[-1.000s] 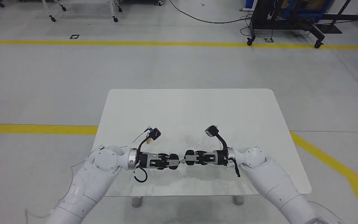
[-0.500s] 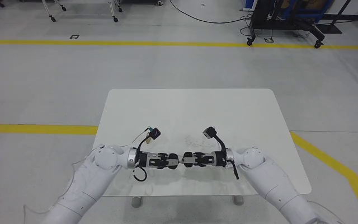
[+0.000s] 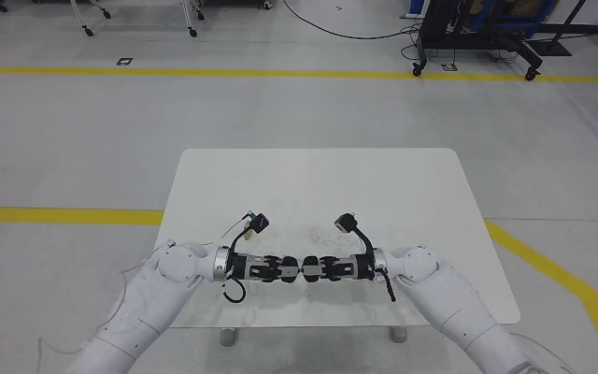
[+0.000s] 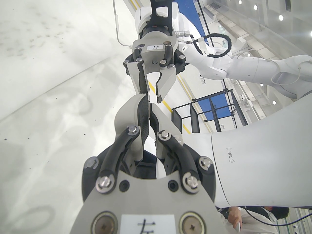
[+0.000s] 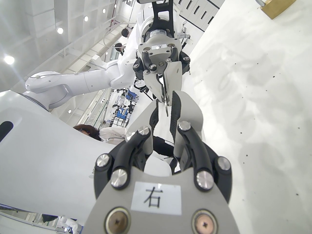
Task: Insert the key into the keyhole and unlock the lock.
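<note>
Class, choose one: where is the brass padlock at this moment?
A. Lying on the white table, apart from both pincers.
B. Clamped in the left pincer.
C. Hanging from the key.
A: the padlock lies on the table, well apart from the right pincer.

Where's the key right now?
In the left wrist view, the key is pinched by the left gripper, above the table near the middle of its robot-side edge, its tip poking into the open right gripper.
</note>
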`<state>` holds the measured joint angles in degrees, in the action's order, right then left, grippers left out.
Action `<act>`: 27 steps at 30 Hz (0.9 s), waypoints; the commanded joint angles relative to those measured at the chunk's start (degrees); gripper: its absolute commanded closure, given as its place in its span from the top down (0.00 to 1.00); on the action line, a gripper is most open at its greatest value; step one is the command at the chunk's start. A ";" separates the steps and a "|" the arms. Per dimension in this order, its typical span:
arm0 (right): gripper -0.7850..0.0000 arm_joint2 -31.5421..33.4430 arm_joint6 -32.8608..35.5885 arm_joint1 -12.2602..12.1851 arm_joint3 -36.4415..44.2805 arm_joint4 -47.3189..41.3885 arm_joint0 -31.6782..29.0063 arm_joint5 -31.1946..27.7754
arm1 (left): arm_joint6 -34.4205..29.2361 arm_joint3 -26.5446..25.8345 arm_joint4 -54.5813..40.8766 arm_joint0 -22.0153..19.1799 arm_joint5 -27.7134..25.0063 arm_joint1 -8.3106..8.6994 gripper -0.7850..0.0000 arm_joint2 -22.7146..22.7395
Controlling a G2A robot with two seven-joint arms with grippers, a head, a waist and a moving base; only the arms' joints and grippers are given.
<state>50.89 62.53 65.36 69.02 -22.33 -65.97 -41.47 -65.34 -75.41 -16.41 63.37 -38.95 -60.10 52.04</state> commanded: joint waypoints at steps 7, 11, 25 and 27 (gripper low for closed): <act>0.00 -0.35 -0.07 0.13 -0.72 -0.49 0.41 -0.35 | 0.48 -0.04 -0.72 -0.26 -0.48 0.32 0.00 -0.50; 0.00 0.43 -0.79 -0.08 -0.99 -1.28 0.25 -1.08 | 1.18 0.04 -0.50 -0.43 -1.17 0.59 1.00 -0.36; 0.00 13.22 -12.43 -2.92 -2.23 -0.35 -2.96 -9.24 | 24.49 -4.59 21.02 5.22 -11.21 3.47 1.00 17.69; 0.00 14.89 -15.40 -3.09 -2.23 -0.90 -3.48 -9.83 | 29.92 -8.19 29.46 8.63 -8.27 3.81 1.00 20.60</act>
<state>64.88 48.95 62.32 66.83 -22.88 -69.20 -51.08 -39.43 -81.36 5.36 69.80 -49.25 -56.46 70.85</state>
